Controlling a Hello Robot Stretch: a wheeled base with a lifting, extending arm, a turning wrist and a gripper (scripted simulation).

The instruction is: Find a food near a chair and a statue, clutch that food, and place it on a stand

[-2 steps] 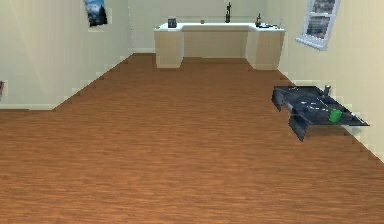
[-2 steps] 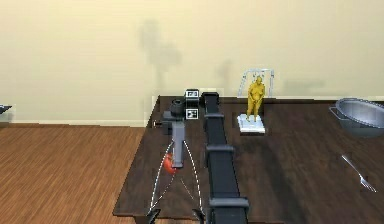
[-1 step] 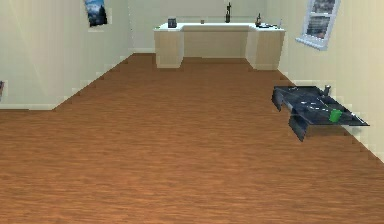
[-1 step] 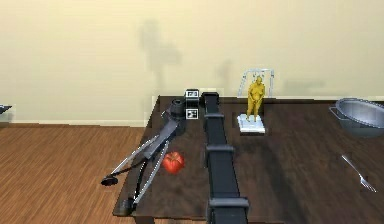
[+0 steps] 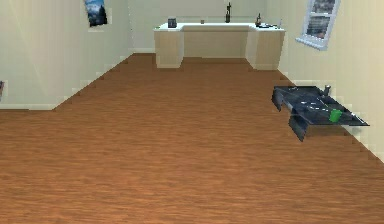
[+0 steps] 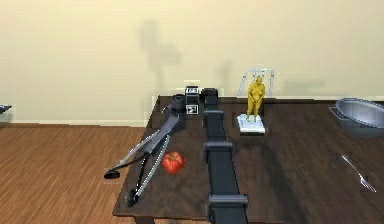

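Where the dark worktop (image 6: 300, 160) ended, brown wood floor (image 5: 150, 140) lay open. A round red food (image 6: 174, 161) sat near that edge. I couldn't tell the jaws' state.

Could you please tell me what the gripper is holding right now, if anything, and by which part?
It cannot be told: the gripper shows against the dark table, where a round red food lies on the surface by its fingers.

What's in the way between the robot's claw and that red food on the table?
Nothing visible stands between them. The red food lies on the dark table right beside the gripper; whether they touch cannot be told. The yellow statue stands apart, on the far side of the arm.
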